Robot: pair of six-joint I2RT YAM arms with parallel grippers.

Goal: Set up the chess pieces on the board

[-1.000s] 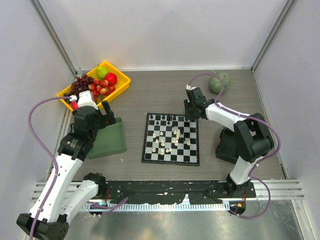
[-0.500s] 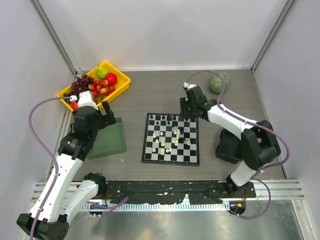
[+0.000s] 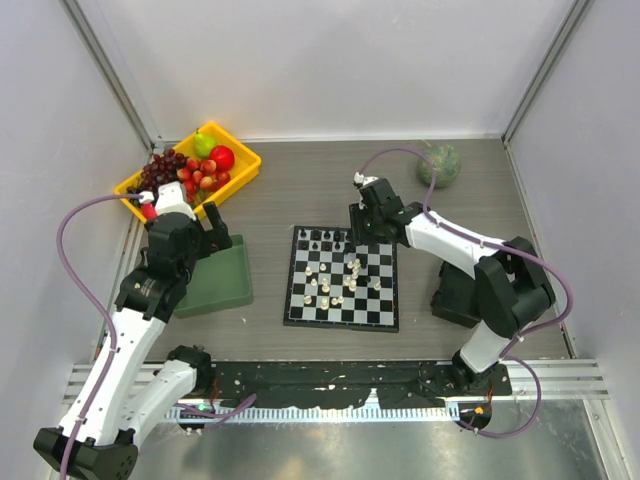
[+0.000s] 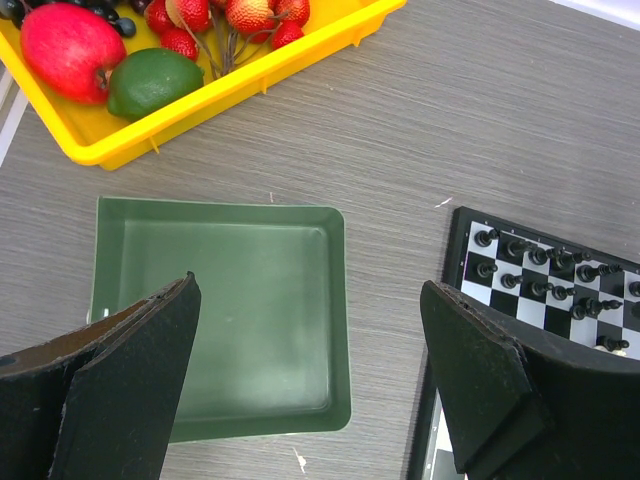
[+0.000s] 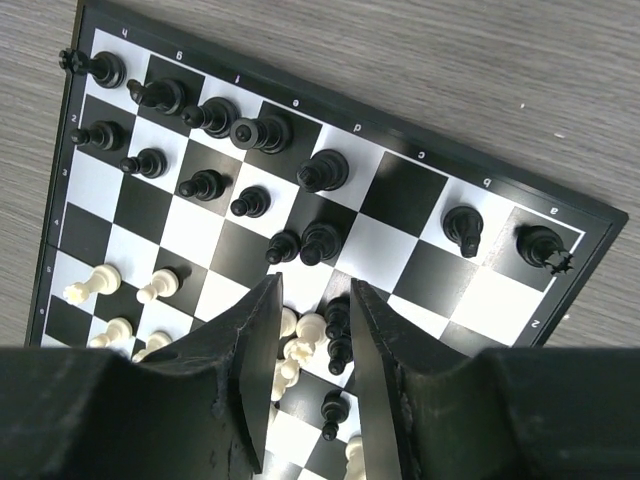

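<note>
The board [image 3: 375, 310] lies mid-table. Black chess pieces [image 3: 325, 238] line its far edge, and cream-white chess pieces [image 3: 330, 285] are scattered over its middle. My right gripper [image 3: 360, 234] hovers over the board's far side. In the right wrist view the right gripper [image 5: 312, 285] is open by a narrow gap with nothing in it. Below the gap, a mixed cluster of pieces [image 5: 318, 325] stands on the board [image 5: 405, 195]. Black pieces [image 5: 262, 130] stand in two rows beyond. My left gripper [image 3: 215, 228] [image 4: 308, 288] is wide open and empty above the green tray's back edge.
A green tray [image 3: 215, 280] [image 4: 220, 300] lies left of the board [image 4: 456, 262]. A yellow bin [image 3: 243, 163] [image 4: 250, 85] of fruit sits at the back left. A round green object [image 3: 440, 165] rests at the back right. Side walls close in the table.
My right gripper has slid left along the board's far edge and its jaws have parted a little. The left arm has not moved.
</note>
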